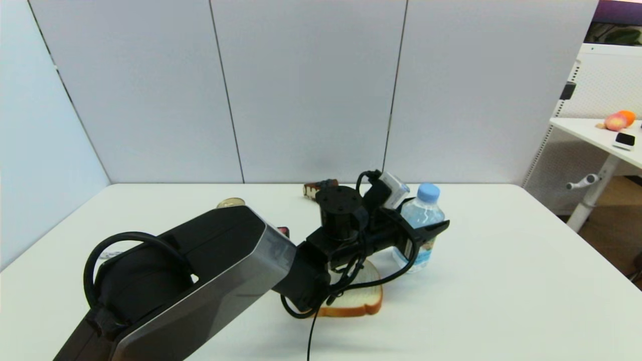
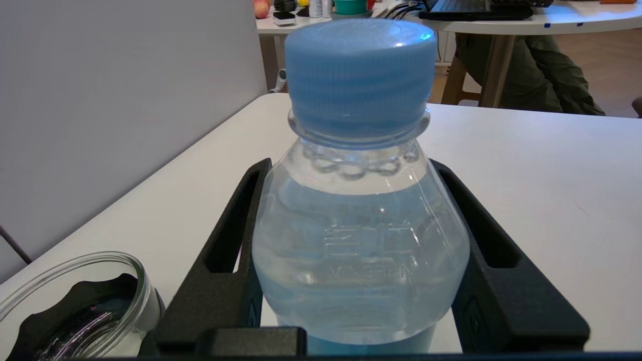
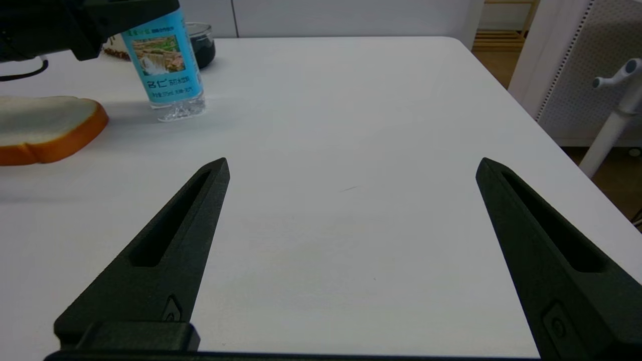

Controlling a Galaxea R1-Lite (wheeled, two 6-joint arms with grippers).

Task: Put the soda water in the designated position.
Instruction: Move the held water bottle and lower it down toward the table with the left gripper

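Left wrist view shows the left hand [image 2: 361,260] clamped on the clear blue-capped plastic soda water bottle [image 2: 358,225]; it should stay upright during transfer. Right hand [image 3: 351,165] rests apart.

Black-and-grey left arm [image 1: 200,271] with looping black cables and slotted tapering pincer fingers [image 2: 225,260].

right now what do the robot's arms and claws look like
The left arm has a bulky black shell with a silver-grey side panel, a round black wrist joint with small holes on top, looping black cables and a small white module. The left claw and right claw each have two long matte black tapered fingers with a slot cut lengthwise. Little else of the right arm shows.
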